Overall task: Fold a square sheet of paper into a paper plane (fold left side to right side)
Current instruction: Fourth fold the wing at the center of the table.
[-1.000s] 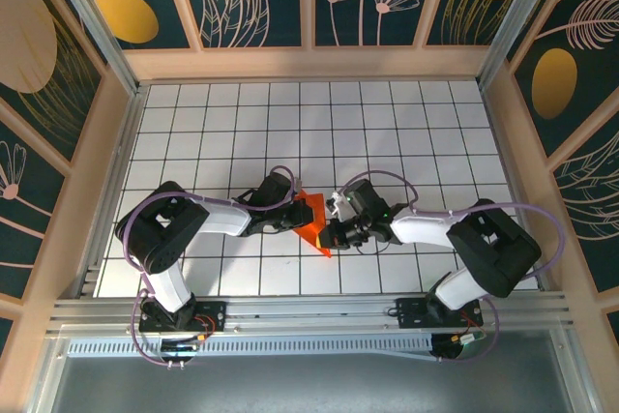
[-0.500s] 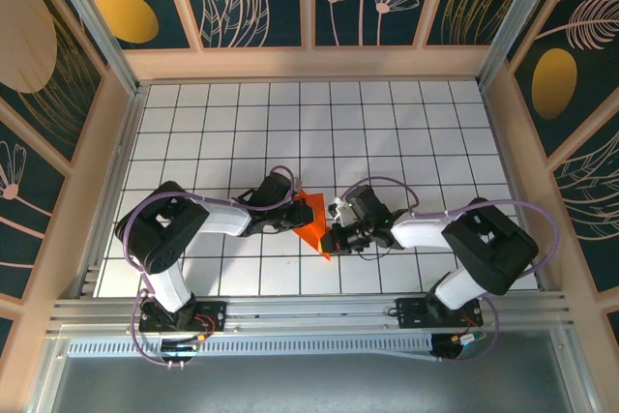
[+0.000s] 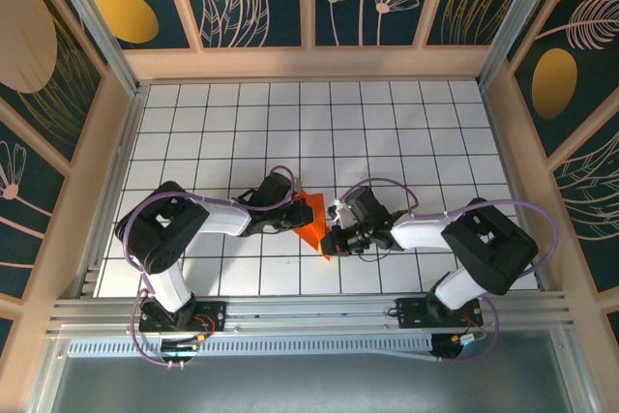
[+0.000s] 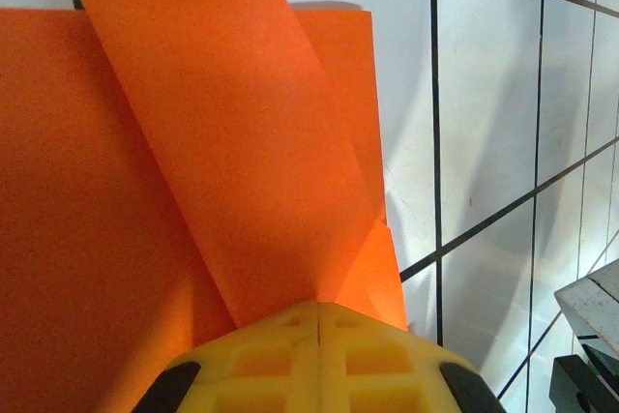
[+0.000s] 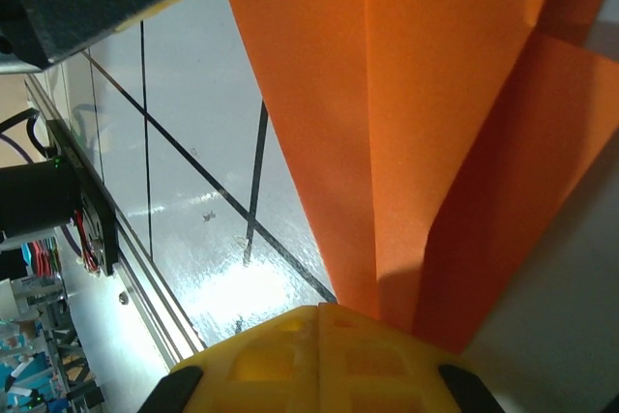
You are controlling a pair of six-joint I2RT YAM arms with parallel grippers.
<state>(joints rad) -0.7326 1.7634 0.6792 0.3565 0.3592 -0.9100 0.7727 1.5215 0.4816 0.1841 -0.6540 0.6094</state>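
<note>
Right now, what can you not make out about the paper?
- Top view: paper too small, ends under the left hand and right hand; folds unclear.
- Left wrist: paper cut off at top and left edges; hand covers its near tip.
- Right wrist: paper cut at the top edge.

I count one orange paper (image 3: 311, 221), a single creased piece. I have two arms, my left arm (image 3: 208, 215) and my right arm (image 3: 435, 229), with one gripper on each, so two grippers: my left gripper (image 3: 293, 221) and my right gripper (image 3: 335, 237). Each arm stands on one base, which makes two bases (image 3: 179, 316) at the near rail. There are two purple cables (image 3: 377, 181), one looping along each arm. Beneath me is one white table (image 3: 387, 113), ruled in black grid lines. My left wrist camera shows two yellow fingertips (image 4: 261, 355), my right wrist camera two more (image 5: 261, 360), four in all
</note>
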